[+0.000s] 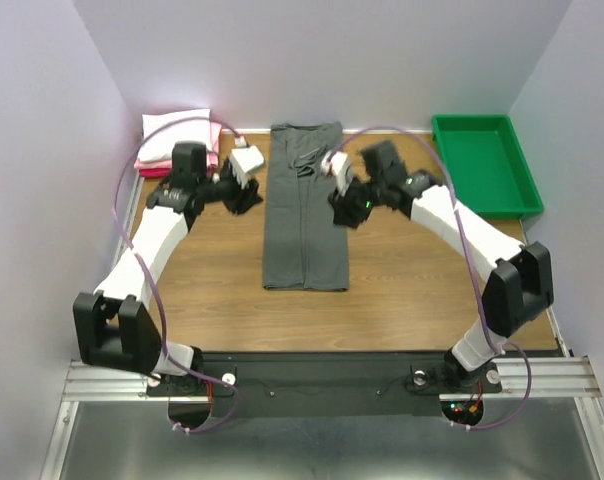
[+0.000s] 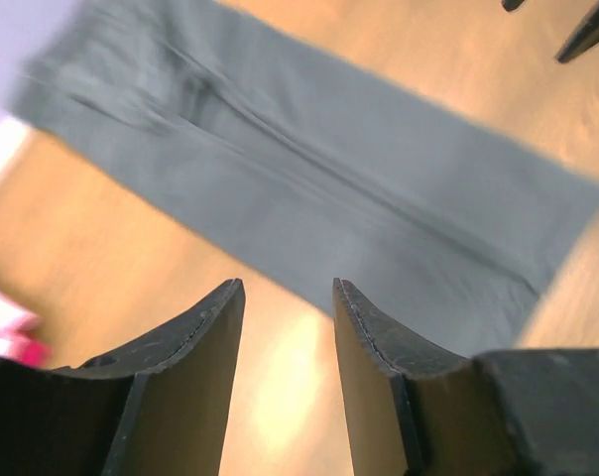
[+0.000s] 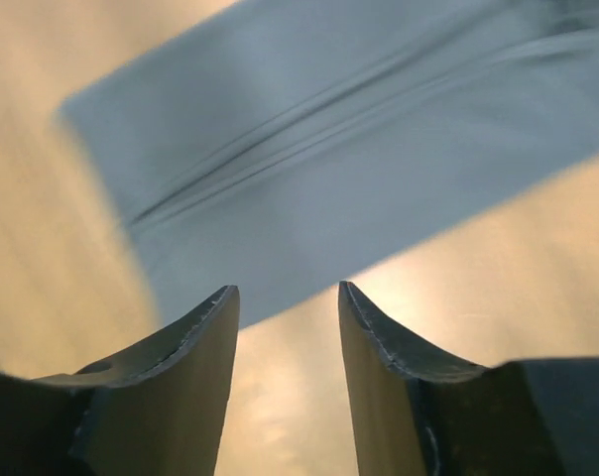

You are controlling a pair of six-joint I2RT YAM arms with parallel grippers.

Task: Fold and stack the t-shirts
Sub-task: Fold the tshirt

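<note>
The left arm covers the near corner of the folded pile left of the charcoal t-shirt point(image 1: 304, 205). A white t-shirt point(image 1: 177, 128) lies on top, and the pink t-shirts point(image 1: 150, 163) show only as an edge beneath it, too little to count. Both wrist views are blurred and cut that charcoal t-shirt off at their borders. It lies flat, a long narrow strip with its sides folded in and creased at its far end.

The left tool point(image 1: 244, 196) hangs just left of it and the right tool point(image 1: 340, 207) at its right edge. Each has its jaws partly spread with nothing between them.

The wood-grain counter point(image 1: 212, 280) carries it. A green tray point(image 1: 482, 165) sits well to its right, and pale lilac walls stand behind and on both sides of it.
</note>
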